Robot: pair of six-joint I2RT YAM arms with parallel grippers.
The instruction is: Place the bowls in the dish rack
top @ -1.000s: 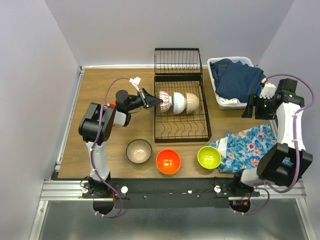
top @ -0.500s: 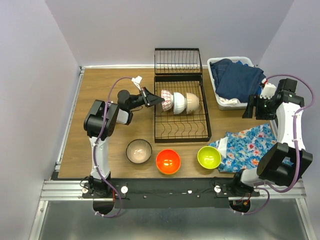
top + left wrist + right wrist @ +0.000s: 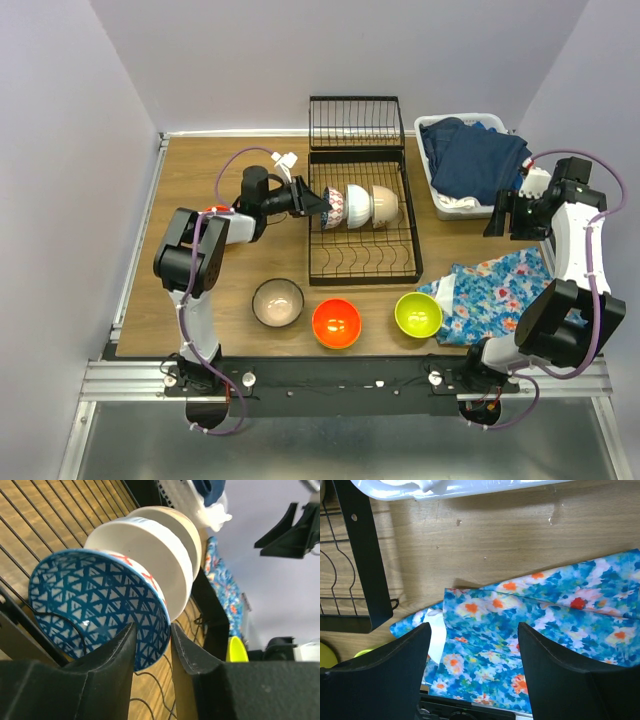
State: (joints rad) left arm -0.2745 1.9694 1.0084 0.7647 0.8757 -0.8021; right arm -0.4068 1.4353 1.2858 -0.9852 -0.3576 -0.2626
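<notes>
The black wire dish rack [image 3: 363, 262] holds three bowls on edge: a blue patterned bowl [image 3: 334, 207], a white bowl [image 3: 357, 206] and a cream bowl [image 3: 386, 204]. My left gripper [image 3: 320, 204] is opening around the blue patterned bowl's rim [image 3: 100, 600], one finger inside and one outside, at the rack's left side. The white bowl [image 3: 150, 550] and cream bowl [image 3: 187, 527] stand just to the right of it. A brown-lined bowl [image 3: 277, 302], an orange bowl [image 3: 336, 323] and a lime green bowl [image 3: 418, 314] sit on the table in front. My right gripper [image 3: 502, 222] is open and empty.
A white tub [image 3: 441, 197] of dark blue clothes stands at the back right. A blue floral cloth [image 3: 495, 290] lies under my right gripper [image 3: 472, 635], next to the rack's corner [image 3: 360, 555]. The rack's taller basket end [image 3: 356, 122] is at the back.
My left gripper has lowered and turned a little, and the blue patterned bowl now stands more upright against the white bowl. The right arm has barely moved.
</notes>
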